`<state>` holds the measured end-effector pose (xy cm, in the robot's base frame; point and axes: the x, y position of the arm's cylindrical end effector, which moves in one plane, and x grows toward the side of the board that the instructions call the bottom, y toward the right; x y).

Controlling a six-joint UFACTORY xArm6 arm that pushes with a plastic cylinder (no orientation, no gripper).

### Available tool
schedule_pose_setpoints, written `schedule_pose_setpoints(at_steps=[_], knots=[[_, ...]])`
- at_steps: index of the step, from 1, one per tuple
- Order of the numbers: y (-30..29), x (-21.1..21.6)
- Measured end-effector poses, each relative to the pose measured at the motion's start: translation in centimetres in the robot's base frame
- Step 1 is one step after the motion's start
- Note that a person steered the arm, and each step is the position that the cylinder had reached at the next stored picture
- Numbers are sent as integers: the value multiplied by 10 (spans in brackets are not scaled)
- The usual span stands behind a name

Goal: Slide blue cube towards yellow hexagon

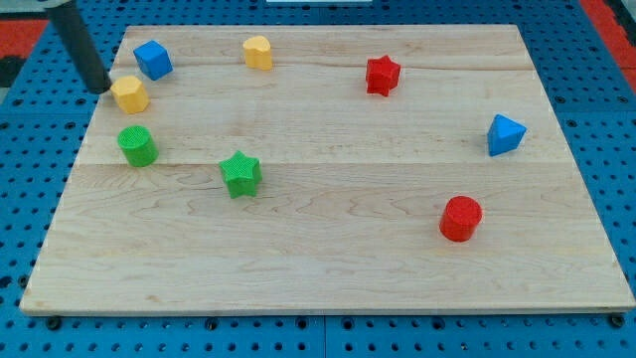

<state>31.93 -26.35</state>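
The blue cube [153, 59] sits near the wooden board's top left corner. The yellow hexagon [130, 94] lies just below and left of it, a small gap between them. My tip [100, 89] is at the board's left edge, just left of the yellow hexagon and below-left of the blue cube. The dark rod rises from it toward the view's top left.
A green cylinder [137, 146] lies below the hexagon. A green star [240, 174], a yellow heart-like block [257, 52], a red star [382, 75], a blue triangular block [505, 134] and a red cylinder [461, 218] lie on the wooden board [338, 268].
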Motion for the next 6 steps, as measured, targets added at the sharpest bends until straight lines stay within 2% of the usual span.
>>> schedule_pose_setpoints(at_steps=[1,2,4,6], knots=[[-1,-1],[-41,-28],[5,-88],[38,-77]])
